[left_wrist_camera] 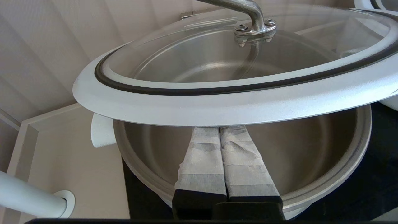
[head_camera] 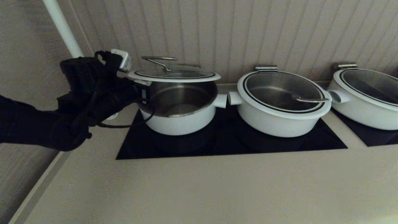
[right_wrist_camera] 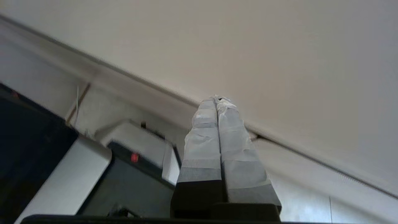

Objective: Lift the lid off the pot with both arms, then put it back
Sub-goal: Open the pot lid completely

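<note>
The left gripper, its fingers pressed together, props up the lid from beneath its near rim, above the pot. The right gripper, clenched on nothing, points away from the counter.

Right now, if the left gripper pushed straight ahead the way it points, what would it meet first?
Probably the far steel inner wall of the round white pot. The shut left gripper reaches in under the raised clear glass lid, touching its white rim; depth is unclear.

L arm blk, bulky | blk cables | fingers white-taped, blk bases
</note>
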{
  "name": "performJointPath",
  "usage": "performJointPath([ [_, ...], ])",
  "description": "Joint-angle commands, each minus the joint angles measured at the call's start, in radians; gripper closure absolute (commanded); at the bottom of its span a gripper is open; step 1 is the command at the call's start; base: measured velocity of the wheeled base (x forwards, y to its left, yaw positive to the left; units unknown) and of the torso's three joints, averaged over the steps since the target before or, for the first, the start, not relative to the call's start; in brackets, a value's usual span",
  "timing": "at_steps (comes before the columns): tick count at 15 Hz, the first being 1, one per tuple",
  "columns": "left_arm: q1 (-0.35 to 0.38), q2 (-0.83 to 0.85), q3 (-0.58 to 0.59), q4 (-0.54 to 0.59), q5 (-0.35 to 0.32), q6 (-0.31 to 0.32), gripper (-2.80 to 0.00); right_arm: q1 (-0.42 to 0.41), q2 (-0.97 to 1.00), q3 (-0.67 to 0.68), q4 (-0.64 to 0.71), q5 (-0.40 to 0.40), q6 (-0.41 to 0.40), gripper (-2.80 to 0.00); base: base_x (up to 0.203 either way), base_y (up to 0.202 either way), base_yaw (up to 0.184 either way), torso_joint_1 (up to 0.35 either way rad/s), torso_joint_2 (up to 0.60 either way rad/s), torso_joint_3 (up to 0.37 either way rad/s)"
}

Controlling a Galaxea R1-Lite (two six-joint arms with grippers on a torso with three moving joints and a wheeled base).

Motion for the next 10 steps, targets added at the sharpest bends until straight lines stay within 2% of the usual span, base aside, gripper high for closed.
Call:
performJointPath([
  [1, 0.000, 0.002, 0.000, -0.006, -0.001, 0.002, 0.00, 0.000, -0.113, 0.000, 0.001, 0.000, -0.001, 0.00, 0.000, 0.000, 0.000, 0.000, 0.00, 0.000],
  [6, 0.000, -0.001, 0.000, -0.006, -0.001, 0.000, 0.00, 0.000, -0.225, 0.000, -0.002, 0.000, 0.002, 0.00, 0.000, 0.000, 0.000, 0.000, 0.00, 0.000],
  [10, 0.001, 0.002, -0.007, -0.004, -0.001, 0.000, 0.00, 0.000, -0.227, 0.000, -0.002, -0.001, 0.009, 0.00, 0.000, 0.000, 0.000, 0.000, 0.00, 0.000],
])
